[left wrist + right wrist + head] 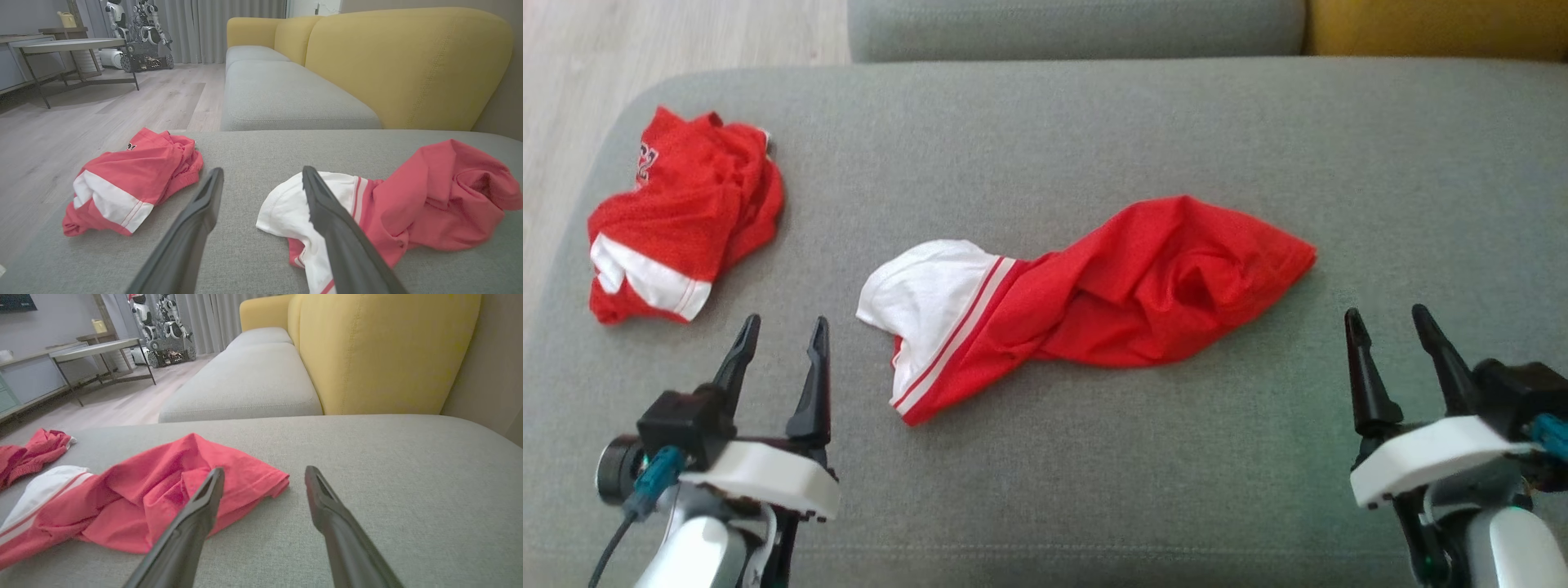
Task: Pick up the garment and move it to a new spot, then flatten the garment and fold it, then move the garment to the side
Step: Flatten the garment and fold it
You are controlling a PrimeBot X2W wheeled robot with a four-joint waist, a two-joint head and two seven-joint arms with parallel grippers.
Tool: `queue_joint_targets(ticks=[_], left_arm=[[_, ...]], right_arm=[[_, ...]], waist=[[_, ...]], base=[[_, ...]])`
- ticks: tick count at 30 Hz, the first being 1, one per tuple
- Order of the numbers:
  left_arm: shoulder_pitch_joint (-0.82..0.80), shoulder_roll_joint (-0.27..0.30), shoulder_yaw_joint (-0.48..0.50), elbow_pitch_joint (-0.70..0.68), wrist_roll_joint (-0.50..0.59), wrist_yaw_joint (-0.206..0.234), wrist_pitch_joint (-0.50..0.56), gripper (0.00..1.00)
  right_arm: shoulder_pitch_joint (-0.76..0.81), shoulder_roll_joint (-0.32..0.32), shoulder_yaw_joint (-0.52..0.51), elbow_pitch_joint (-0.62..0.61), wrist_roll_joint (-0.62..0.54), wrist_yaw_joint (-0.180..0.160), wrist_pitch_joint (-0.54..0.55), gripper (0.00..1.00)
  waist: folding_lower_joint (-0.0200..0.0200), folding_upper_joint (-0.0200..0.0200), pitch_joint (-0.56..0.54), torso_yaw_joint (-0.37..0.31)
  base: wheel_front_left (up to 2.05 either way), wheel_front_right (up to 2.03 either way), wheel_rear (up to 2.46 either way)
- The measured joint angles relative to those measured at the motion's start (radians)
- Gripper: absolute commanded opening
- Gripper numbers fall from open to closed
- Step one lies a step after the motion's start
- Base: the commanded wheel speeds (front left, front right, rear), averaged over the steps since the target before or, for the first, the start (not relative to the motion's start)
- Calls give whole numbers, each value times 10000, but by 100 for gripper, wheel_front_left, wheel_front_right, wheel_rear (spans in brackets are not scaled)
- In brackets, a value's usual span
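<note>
On the grey seat cushion, centre: the red-and-white garment [1094,302] lies crumpled and twisted lengthways, not flattened and not folded.
Garment's ends: the white end with thin red stripes points to the robot's left; the red bulk bunches up toward the right and tapers to a corner.
Garment's place: between the two grippers and a little beyond their fingertips, resting on the seat cushion [1094,506].
Left gripper [786,322]: jaws spread wide with nothing between them; it sits just beside the white end and does not touch it.
Left wrist view: one finger overlaps the white end in the picture, the other stands over bare cushion.
Right gripper [1386,313]: jaws equally wide and empty; it is near the red corner and apart from it.
Right wrist view: the red corner lies beyond the left-hand finger, with bare grey fabric ahead of the other.
Height of grippers: the fingertips are well above the cushion, not resting on it.
Second red garment [682,216]: a bunched heap near the cushion's far left corner, with a white band and some dark lettering, well apart from the first.
Sofa: another grey seat [282,94] continues beyond, with yellow backrests [408,61] along one side.
Room: pale wood floor [102,110], a low table [69,44] on thin dark legs, and another robot [141,36] by grey curtains.
</note>
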Motion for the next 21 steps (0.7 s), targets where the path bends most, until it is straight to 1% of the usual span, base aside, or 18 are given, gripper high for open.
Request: queue_joint_targets(ticks=[5,13,18,21], left_arm=[[-433,-40,-96,0,2,-134,-2,100],[-1116,-268,-222,282,2,-428,-27,100],[-1332,-399,-224,395,4,-520,-102,100],[-1478,-445,-215,456,77,-562,-104,100]], right_arm=[[-772,0,-178,918,-13,0,196,100],[-2582,-4,-550,3196,257,0,571,100],[-3551,-12,-642,4449,673,0,794,100],[-4051,-12,-637,5095,734,0,957,100]], waist=[[0,0,460,175],[0,0,1268,521],[0,0,1565,651],[1,0,1681,677]], base=[[0,0,0],[0,0,0],[0,0,0],[0,0,0]])
